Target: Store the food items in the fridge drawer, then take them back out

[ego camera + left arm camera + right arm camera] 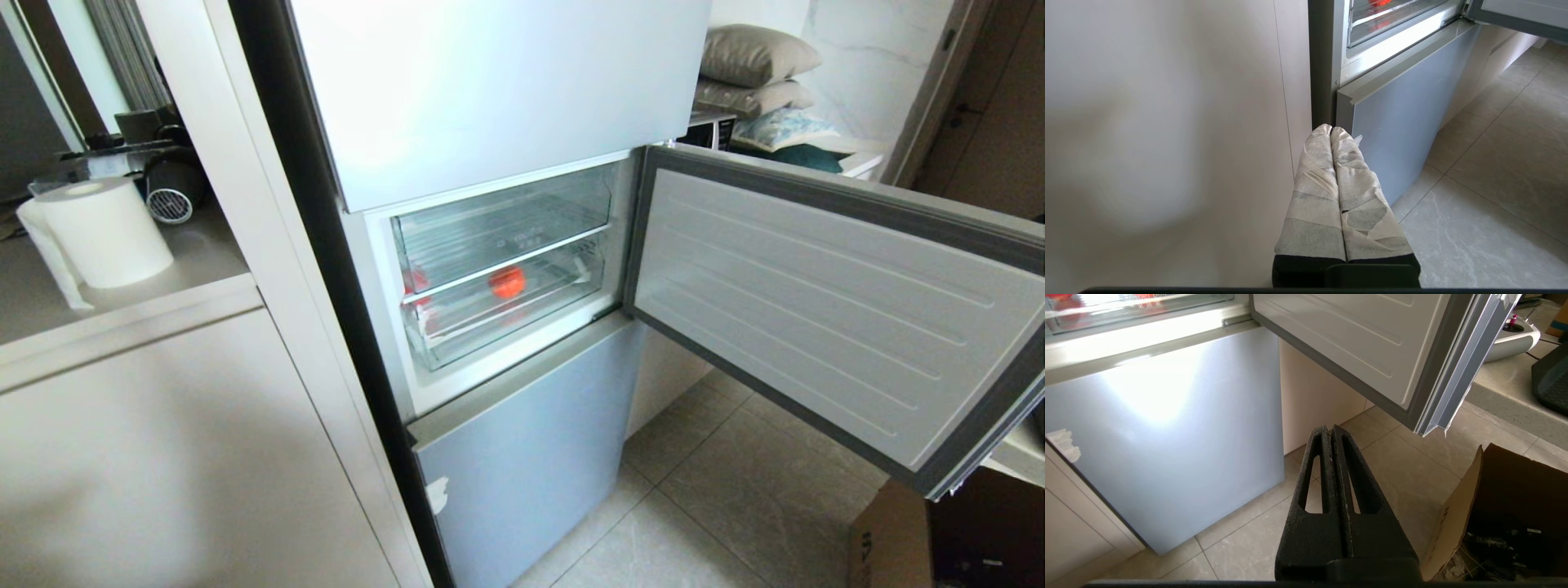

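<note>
The fridge's middle compartment stands open. A small glossy red fruit (508, 282) lies inside the lower clear fridge drawer (490, 328), which sits pushed into the compartment. A second red patch shows at the drawer's left end; I cannot tell what it is. Neither arm appears in the head view. My left gripper (1331, 130), its fingers wrapped in pale tape, is shut and empty, low in front of the fridge's left edge. My right gripper (1329, 428), black, is shut and empty above the tiled floor, below the open door.
The open middle door (816, 302) swings out to the right at chest height. The lower fridge door (531, 441) is closed. An open cardboard box (1515, 514) stands on the floor at the right. A paper towel roll (102, 233) sits on the counter at the left.
</note>
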